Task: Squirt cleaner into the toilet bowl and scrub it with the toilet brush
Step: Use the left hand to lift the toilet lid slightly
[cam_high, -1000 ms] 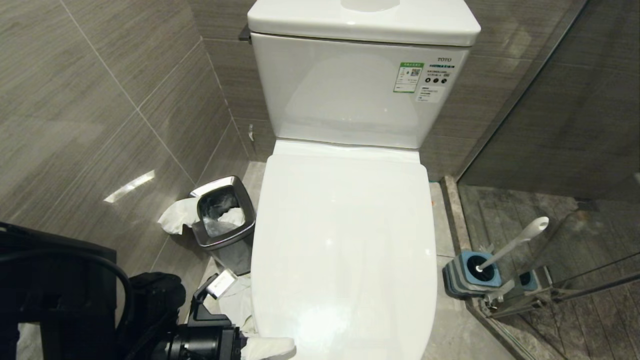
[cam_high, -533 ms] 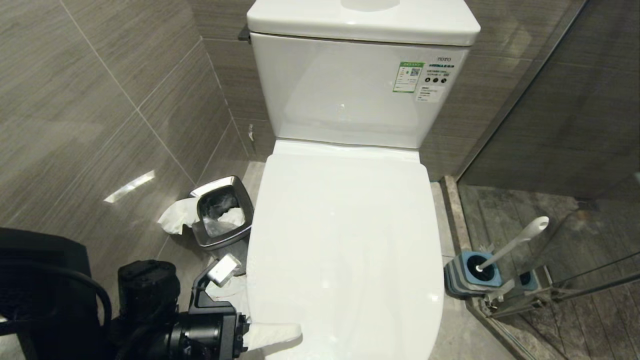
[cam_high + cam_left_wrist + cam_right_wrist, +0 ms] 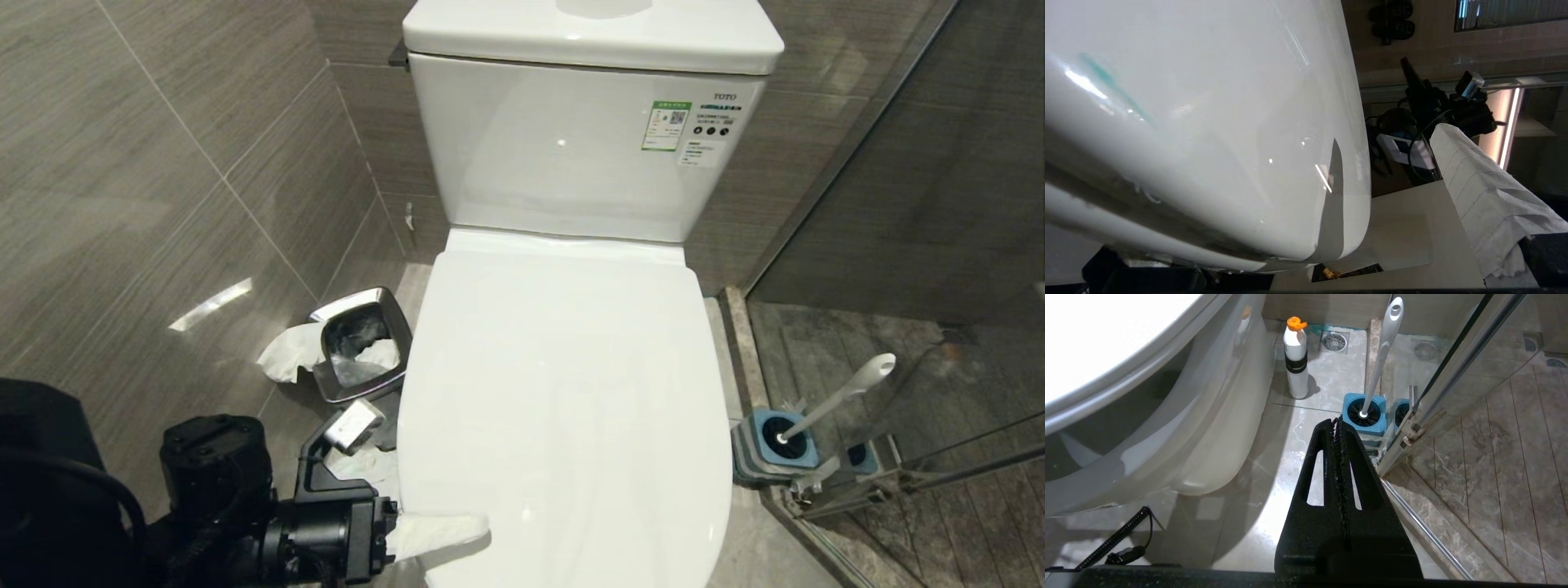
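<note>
Head view: my left gripper [image 3: 441, 535] at near-left edge of partly raised toilet lid [image 3: 563, 408], jaws spread wide, one paper-wrapped finger [image 3: 437, 531] over lid edge, gripping nothing. Toilet bowl partly visible under lid. Right wrist view only: my right gripper [image 3: 1337, 424] pressed closed, empty, low over floor tiles [image 3: 1306, 416]; white bottle with orange cap [image 3: 1296, 359] beside toilet base. Toilet brush [image 3: 1382, 355] stands in blue-grey holder [image 3: 1363, 414] by glass partition [image 3: 1457, 375]; bristle head sunk in holder. Left wrist view: glossy white ceramic, faint teal streak [image 3: 1110, 87]; which part, cannot tell.
</note>
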Available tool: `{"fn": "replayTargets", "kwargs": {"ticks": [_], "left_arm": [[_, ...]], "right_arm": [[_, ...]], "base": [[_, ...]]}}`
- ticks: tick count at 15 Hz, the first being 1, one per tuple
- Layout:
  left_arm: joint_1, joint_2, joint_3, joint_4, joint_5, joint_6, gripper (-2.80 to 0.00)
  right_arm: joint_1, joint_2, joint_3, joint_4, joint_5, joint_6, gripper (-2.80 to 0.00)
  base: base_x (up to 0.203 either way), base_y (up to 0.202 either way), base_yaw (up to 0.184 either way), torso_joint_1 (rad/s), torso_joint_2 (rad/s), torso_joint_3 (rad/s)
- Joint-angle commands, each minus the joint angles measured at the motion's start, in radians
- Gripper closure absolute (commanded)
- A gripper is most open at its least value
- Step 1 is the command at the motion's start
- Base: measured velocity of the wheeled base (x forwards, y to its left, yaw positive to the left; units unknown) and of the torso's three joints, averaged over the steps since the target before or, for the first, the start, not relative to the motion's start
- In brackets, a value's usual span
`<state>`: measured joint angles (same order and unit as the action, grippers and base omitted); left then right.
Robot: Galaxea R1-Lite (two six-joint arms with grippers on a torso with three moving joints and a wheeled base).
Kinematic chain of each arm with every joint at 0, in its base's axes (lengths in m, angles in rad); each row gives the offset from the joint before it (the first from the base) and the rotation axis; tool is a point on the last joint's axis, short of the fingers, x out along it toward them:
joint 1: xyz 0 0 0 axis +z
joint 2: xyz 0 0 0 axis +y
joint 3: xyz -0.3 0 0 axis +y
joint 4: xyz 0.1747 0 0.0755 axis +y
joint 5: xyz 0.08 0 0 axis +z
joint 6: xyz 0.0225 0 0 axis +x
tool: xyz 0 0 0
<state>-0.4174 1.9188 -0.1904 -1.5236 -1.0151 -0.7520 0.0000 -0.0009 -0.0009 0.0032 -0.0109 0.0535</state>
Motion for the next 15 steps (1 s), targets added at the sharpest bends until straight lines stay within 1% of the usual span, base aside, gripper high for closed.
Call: {"fn": "replayTargets", "kwargs": {"ticks": [1,6,11,15], "left_arm": [[0.0,-0.051,0.006,-0.006,-0.007,-0.033,-2.8],[-0.001,-0.164,0.039,-0.006,-0.009,-0.098,-2.8],[-0.015,-0.224,0.052,-0.006,-0.008,-0.104,-2.8],[-0.02,-0.239,0.05,-0.006,-0.007,-0.103,-2.8]], "right_arm": [[0.0,0.001,-0.001,0.0,0.0,0.0,0.0],[0.0,0.001,0.0,0.0,0.0,0.0,0.0],[0.0,0.001,0.0,0.0,0.0,0.0,0.0],[0.0,0.001,-0.001,0.0,0.0,0.0,0.0]], "base": [[0.0,0.0,0.0,0.0,0.0,0.0],[0.0,0.0,0.0,0.0,0.0,0.0],[0.0,0.0,0.0,0.0,0.0,0.0],[0.0,0.0,0.0,0.0,0.0,0.0]]}}
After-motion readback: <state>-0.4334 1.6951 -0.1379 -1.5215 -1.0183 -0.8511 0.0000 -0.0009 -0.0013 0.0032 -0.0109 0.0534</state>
